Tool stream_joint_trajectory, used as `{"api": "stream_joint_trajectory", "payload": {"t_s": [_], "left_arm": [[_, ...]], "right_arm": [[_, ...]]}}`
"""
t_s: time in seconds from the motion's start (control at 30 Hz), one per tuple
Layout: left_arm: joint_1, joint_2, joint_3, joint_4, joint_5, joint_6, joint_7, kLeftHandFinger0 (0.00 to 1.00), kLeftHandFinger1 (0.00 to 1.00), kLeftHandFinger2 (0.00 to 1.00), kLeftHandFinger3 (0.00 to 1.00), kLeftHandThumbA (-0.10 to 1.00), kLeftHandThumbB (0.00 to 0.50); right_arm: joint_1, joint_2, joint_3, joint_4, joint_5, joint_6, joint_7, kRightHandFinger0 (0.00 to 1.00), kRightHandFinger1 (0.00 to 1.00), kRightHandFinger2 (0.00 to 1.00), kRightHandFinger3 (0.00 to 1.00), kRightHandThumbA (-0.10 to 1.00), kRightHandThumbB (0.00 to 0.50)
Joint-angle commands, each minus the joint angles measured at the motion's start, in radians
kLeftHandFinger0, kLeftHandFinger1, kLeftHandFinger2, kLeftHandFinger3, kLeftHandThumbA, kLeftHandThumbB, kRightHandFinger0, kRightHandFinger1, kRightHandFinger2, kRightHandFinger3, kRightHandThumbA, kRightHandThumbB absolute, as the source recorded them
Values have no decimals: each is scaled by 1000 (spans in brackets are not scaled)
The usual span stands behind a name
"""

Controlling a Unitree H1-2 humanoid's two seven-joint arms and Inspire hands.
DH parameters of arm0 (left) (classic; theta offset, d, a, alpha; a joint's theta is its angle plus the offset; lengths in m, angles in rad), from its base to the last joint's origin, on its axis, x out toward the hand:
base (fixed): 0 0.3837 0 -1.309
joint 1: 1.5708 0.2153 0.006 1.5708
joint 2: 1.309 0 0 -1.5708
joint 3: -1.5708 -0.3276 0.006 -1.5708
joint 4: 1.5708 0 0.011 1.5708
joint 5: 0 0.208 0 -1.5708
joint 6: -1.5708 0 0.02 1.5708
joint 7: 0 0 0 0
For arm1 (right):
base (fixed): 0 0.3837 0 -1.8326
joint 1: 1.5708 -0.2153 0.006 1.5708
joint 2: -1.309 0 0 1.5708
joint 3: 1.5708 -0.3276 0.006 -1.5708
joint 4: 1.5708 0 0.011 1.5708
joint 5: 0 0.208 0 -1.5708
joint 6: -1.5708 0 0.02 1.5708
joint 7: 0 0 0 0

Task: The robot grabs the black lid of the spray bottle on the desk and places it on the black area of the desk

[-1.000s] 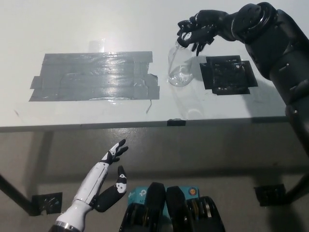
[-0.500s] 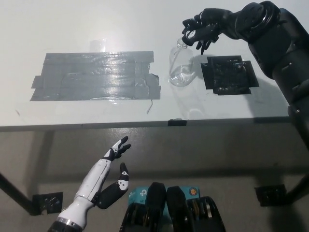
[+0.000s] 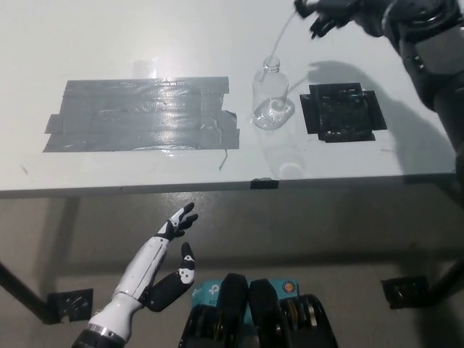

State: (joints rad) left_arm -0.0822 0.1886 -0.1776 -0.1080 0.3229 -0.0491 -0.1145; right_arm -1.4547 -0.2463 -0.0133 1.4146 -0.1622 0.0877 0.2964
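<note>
Spanning the white desk [image 3: 145,43], grey tape [image 3: 141,114] beside bottle [image 3: 270,101].

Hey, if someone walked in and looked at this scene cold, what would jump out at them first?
Probably the black right hand raised at the top right, drawing a thin dip tube up out of the clear bottle standing open-necked mid-desk. Next, the two taped patches either side of the bottle: a big grey one to its left and a small black area to its right. The white left hand hangs open below the desk edge.
</note>
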Motion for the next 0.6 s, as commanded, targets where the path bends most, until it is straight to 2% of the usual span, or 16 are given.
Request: {"api": "stream_joint_trajectory", "payload": {"t_s": [0.0,0.13,0.17,0.23,0.3,0.4,0.5,0.57], "left_arm": [[-9,2,-4,-16,-2,-12,-6,933,916,900,1000,-62,216],[-10,-1,-5,-7,6,-25,4,922,906,884,984,-68,218],[-9,0,-5,-10,6,-23,3,919,906,887,985,-67,217],[-7,-2,-3,-16,-1,-11,-2,914,912,900,991,-66,213],[-5,1,-2,-25,1,1,-6,916,914,903,992,-65,209],[-5,2,-2,-17,-1,-18,-1,918,903,895,984,-77,211],[-3,3,-1,-4,-1,-35,5,916,892,885,975,-95,215],[-4,3,0,2,-5,-41,6,915,889,884,975,-93,215]], "right_arm": [[-50,-35,-73,-16,97,-21,-72,342,317,449,519,-100,385],[-32,-45,-118,-13,121,-13,-87,320,300,457,484,-100,389],[-25,-48,-127,-17,126,-16,-82,320,318,474,482,-100,366],[-16,-53,-149,-19,144,-4,-87,307,325,476,492,-100,356],[-4,-58,-176,-20,165,7,-92,281,300,455,481,-100,370],[27,-70,-206,-18,189,2,-92,274,286,439,465,-100,362],[74,-84,-224,-14,202,-9,-87,249,261,401,449,-100,376],[94,-87,-227,-12,206,-11,-87,253,268,405,452,-100,361]]}}
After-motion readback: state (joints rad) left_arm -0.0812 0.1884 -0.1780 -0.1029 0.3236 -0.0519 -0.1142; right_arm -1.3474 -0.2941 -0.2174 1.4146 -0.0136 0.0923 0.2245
